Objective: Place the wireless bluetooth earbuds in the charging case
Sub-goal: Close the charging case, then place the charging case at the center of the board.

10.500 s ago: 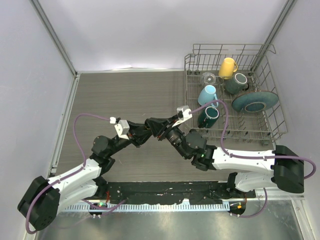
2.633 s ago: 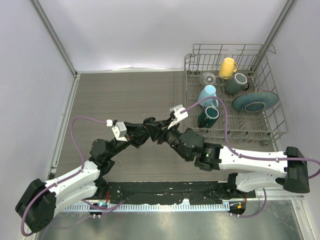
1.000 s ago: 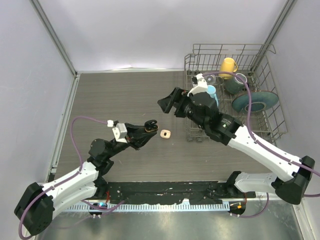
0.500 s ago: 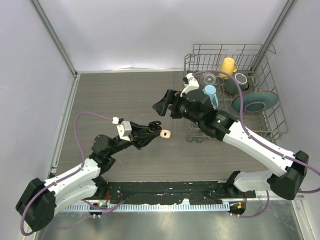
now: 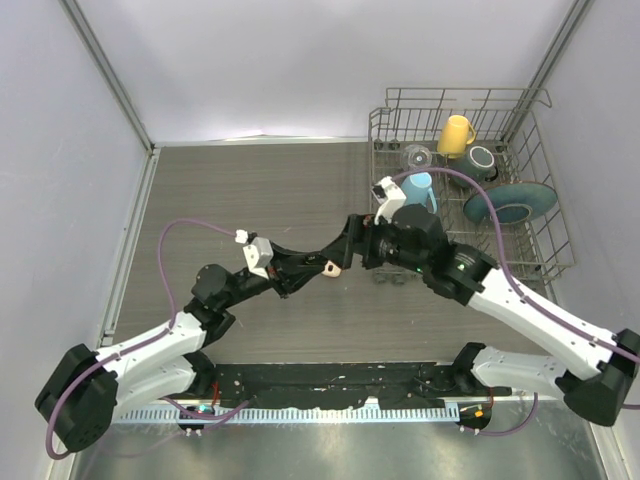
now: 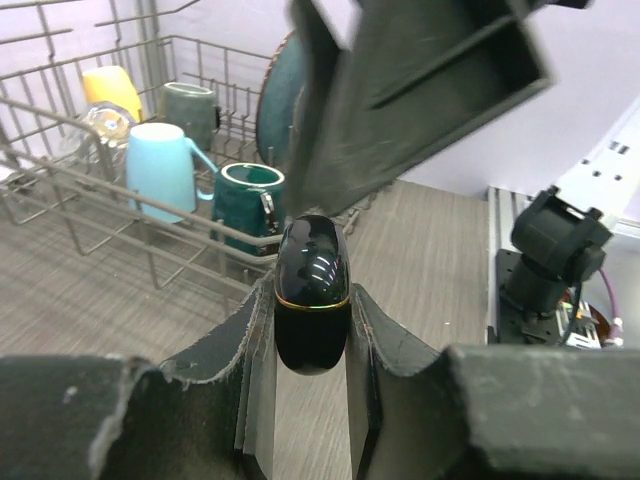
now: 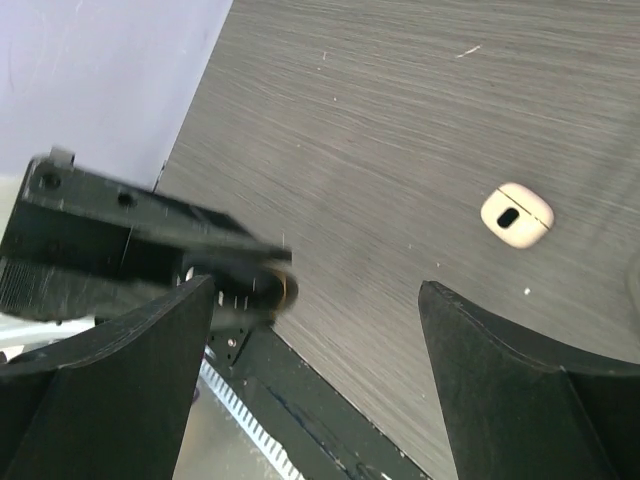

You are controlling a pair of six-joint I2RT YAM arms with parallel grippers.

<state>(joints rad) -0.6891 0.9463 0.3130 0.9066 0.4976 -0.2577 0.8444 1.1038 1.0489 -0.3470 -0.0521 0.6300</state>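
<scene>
My left gripper [image 6: 312,318] is shut on a glossy black charging case [image 6: 312,290] with a thin gold seam, its lid closed, held above the table. From above, the left gripper [image 5: 313,266] sits mid-table. My right gripper [image 5: 352,238] hangs open just right of and above it. Through the right wrist camera, the right gripper [image 7: 315,290] frames the blurred black case [image 7: 262,288] near its left finger. A small cream rounded piece [image 7: 517,214] with a dark oval slot lies on the table, beside the left fingertips [image 5: 332,268]. The earbuds are out of view.
A wire dish rack [image 5: 545,255] stands at the back right, holding a yellow mug [image 5: 455,135], a light blue mug [image 5: 415,187], a dark teal mug [image 5: 478,160], a glass [image 5: 417,156] and a teal plate [image 5: 510,203]. Grey walls close in the table's sides.
The right arm has swung down from the rack's front toward the left gripper. The left gripper has carried the black case slightly rightward, still beside the cream piece.
</scene>
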